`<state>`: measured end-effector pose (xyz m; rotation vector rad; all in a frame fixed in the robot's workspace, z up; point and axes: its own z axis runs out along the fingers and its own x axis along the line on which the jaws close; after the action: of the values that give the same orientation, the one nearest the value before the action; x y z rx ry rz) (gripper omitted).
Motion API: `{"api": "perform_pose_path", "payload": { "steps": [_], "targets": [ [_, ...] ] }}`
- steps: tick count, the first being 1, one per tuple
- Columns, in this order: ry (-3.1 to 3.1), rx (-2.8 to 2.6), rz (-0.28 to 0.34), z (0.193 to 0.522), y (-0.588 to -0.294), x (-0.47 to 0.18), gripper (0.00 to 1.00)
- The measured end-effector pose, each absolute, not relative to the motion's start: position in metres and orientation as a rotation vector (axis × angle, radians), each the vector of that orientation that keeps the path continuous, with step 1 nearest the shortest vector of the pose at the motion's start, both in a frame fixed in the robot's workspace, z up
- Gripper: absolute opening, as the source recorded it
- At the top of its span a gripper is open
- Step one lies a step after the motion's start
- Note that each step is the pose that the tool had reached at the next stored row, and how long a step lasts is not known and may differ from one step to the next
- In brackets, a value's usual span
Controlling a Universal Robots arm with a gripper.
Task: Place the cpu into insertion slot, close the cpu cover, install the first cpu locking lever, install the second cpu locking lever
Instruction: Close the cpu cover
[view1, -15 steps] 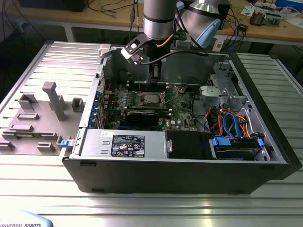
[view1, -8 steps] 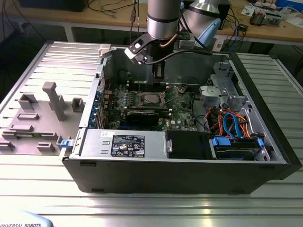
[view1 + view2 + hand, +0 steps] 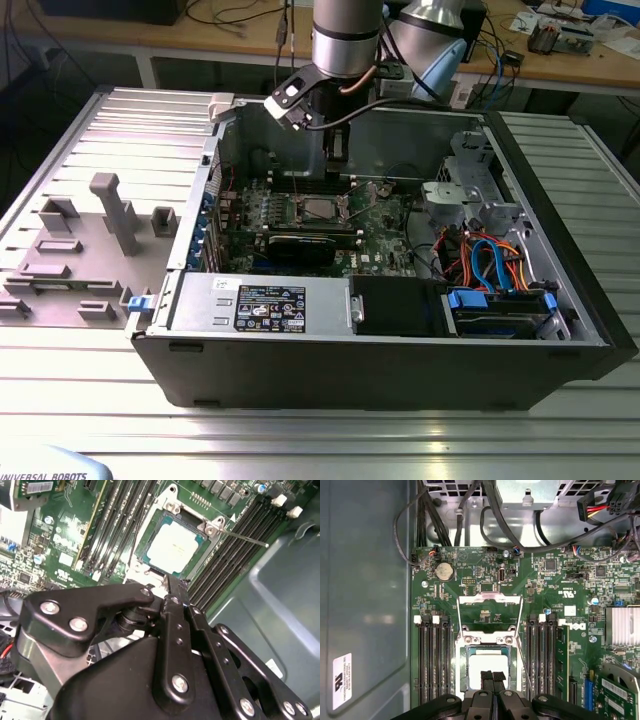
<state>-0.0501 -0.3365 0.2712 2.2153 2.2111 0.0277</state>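
The cpu (image 3: 487, 662) is a square silvery chip lying flat in the socket on the green motherboard, seen also in the second wrist view (image 3: 175, 545) and small in the exterior view (image 3: 318, 207). The cpu cover (image 3: 490, 600), a thin metal frame with an open window, is flipped back off the socket and lies over the board. A thin locking lever (image 3: 521, 655) stands free beside the socket, and a lever (image 3: 245, 535) juts out over the memory slots. My gripper (image 3: 492, 676) is shut on nothing, its black fingertips (image 3: 170, 587) close over the cpu's edge.
Black memory slots (image 3: 432, 660) flank the socket on both sides. A long black card (image 3: 300, 245), a metal power supply box (image 3: 260, 300) and drive cables (image 3: 490, 260) fill the case. The case wall (image 3: 365, 605) stands near. Grey fixtures (image 3: 110, 210) sit outside on the exterior view's left.
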Motion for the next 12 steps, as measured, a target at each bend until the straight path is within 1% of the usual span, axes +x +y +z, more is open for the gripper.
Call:
{"api": "perform_pose_path", "payload": {
  "steps": [12],
  "targets": [
    [2.21,2.214,0.025,0.2721,-0.3365,-0.0487,0.11]
  ]
}}
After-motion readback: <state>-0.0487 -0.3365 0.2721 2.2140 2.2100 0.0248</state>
